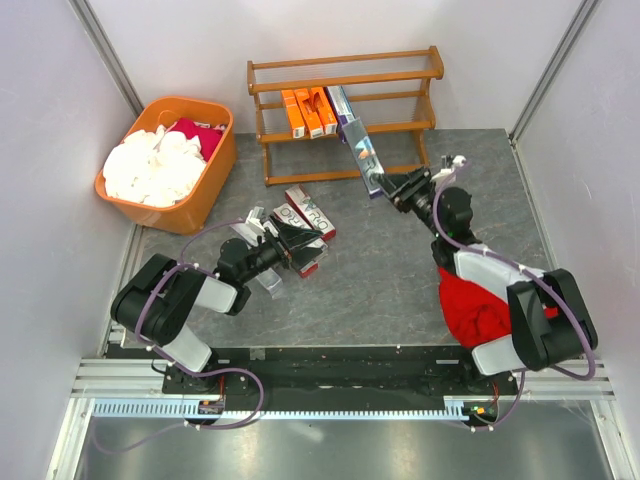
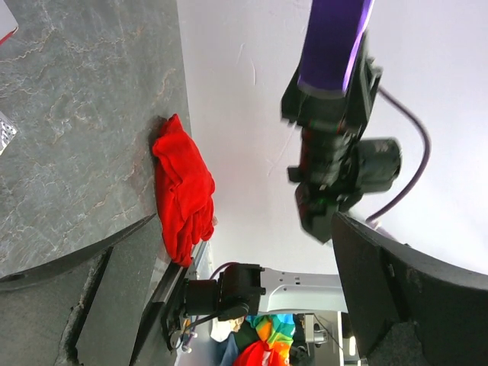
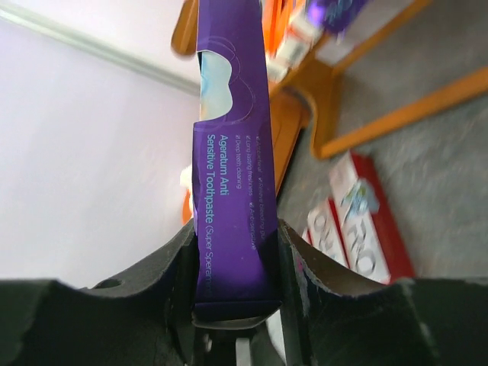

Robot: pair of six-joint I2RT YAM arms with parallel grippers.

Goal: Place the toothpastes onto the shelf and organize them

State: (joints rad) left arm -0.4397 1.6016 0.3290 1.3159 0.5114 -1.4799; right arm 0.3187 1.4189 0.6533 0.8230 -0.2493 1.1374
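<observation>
on the shelf (image 1: 400, 62), orange toothpastes (image 1: 308, 112)

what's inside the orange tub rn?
The orange tub holds a pile of white cloths and a red cloth at its far side. Anything under them, and the tub's floor, is covered.

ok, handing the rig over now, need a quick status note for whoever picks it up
Left tool: open, empty, over the loose cartons on the table.
Right tool: shut on a purple carton, its tip near the shelf.
Done: three orange cartons on the middle tier.
To do: shelve the purple one, then the loose ones.
</observation>
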